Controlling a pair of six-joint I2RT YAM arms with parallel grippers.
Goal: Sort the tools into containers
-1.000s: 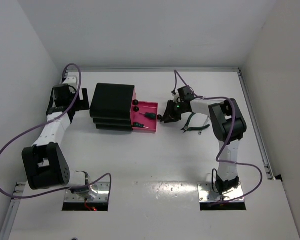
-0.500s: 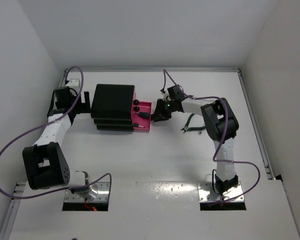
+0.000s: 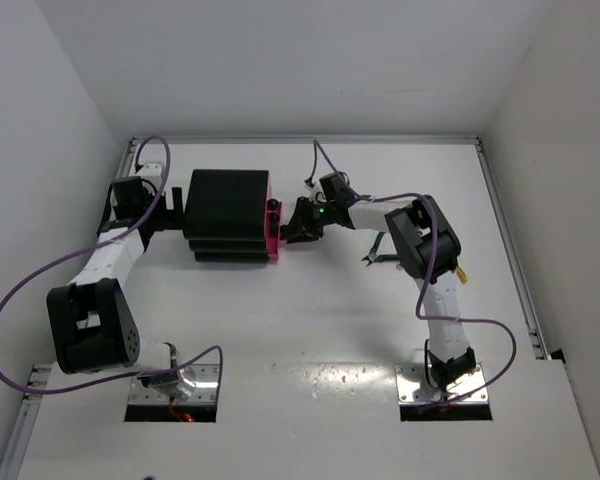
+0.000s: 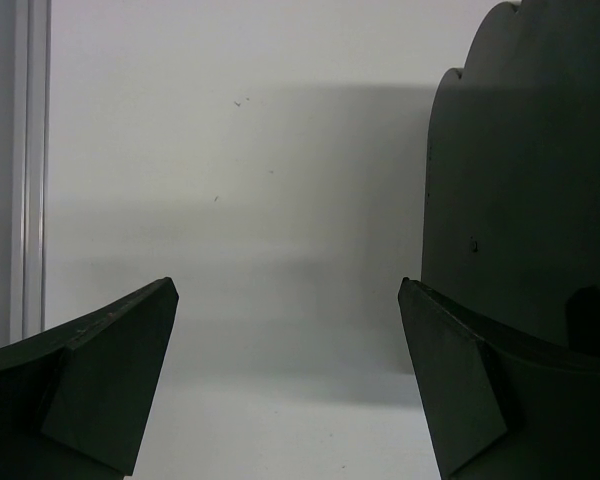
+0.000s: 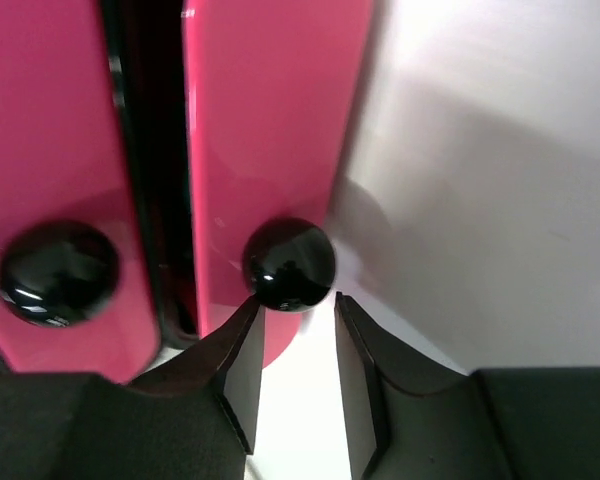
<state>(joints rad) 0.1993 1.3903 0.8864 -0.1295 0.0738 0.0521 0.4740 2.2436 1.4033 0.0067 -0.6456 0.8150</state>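
top view: black drawer chest [image 3: 225,212] on the far left part of the white bench [image 3: 310,320], pink drawers [image 3: 272,232] pushed in or nearly so, only their fronts showing as a narrow pink strip along the chest's right side, contents hidden. right end effector [image 3: 298,222] just right of that strip, at the drawer fronts, its arm stretched leftward across the bench from the near-right base. green-handled pliers [image 3: 382,250] flat on the bench right of the chest, just beside the right arm's elbow, well apart from the drawers and outside all of them. left end effector [image 3: 170,208] just beside the chest's left side, the side away from the drawers. right wrist view: two pink fronts side by side with a dark gap between, a round black knob on each; right-hand knob [image 5: 290,265] directly ahead of the gap between the fingers, one fingertip [image 5: 242,335] touching or almost touching its lower edge; jaws parted only narrowly, nothing between them, knob not clamped. left-hand knob [image 5: 58,272] off to the side in that view, clear of both fingers. left wrist view: jaws spread wide, bare bench between them, nothing held, black chest wall close beside one finger [image 4: 460,400].
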